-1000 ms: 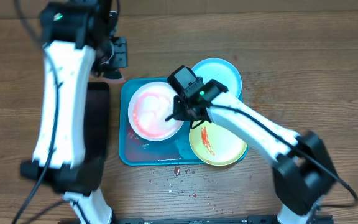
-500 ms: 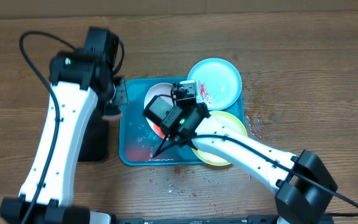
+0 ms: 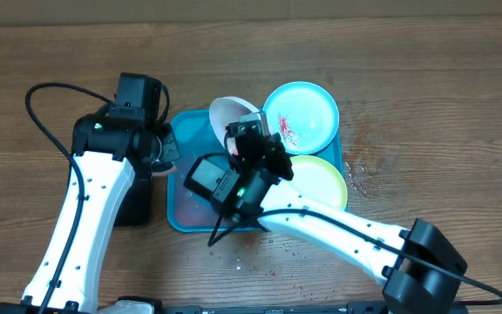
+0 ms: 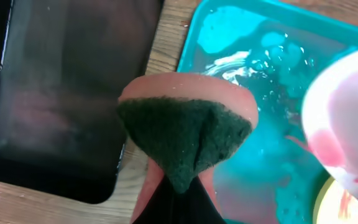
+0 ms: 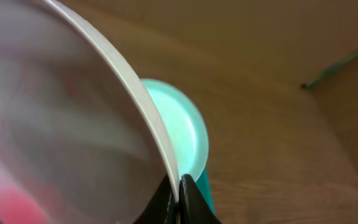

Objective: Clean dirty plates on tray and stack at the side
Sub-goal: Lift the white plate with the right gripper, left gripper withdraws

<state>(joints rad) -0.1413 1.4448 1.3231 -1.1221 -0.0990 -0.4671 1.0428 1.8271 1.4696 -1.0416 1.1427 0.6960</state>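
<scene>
Right gripper (image 5: 179,190) pinches blurred, tilted cream plate (image 5: 61,124) by its rim. Left gripper (image 4: 174,202) clamps sponge (image 4: 185,130), fingers mostly hidden. Right arm (image 3: 321,222) covers tray (image 3: 178,214) centre.

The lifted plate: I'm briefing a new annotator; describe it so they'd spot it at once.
Find the teal tray on the table. Over its far edge, beside the light blue plate, the right gripper pinches a pale-rimmed plate by its rim. That one and the yellow-green plate lie flat; this one is tilted up.
</scene>
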